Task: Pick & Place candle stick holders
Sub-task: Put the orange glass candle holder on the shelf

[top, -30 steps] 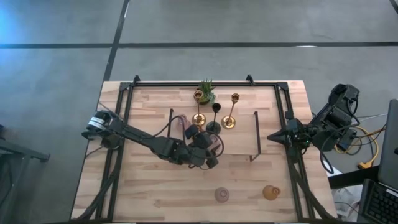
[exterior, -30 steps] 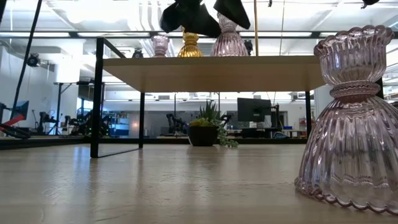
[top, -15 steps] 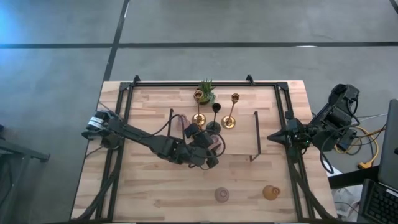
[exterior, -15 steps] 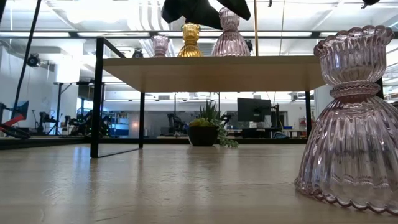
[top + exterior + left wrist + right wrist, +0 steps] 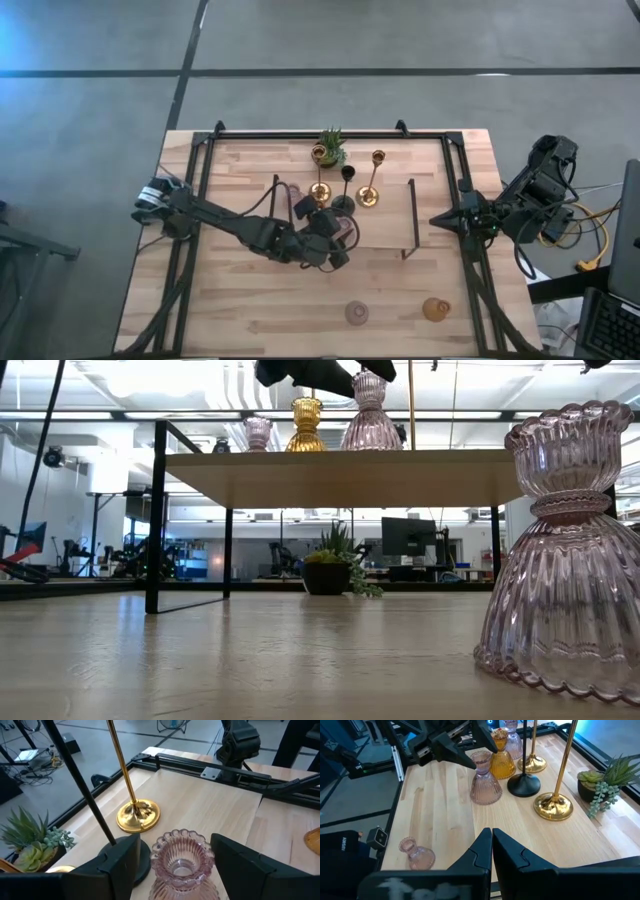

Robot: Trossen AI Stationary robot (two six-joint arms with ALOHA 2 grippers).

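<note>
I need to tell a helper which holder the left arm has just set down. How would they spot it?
On the raised wooden shelf mid-table, look below the left gripper, whose fingers stand open either side of it. It is the ribbed pink glass holder, beside an amber glass holder and in front of the thin-stemmed black holder.

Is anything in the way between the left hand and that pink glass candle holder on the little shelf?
Nothing visible. The left hand is open, a finger on each side of the pink glass holder but not touching it. The black holder's base and a gold one stand just beyond.
</note>
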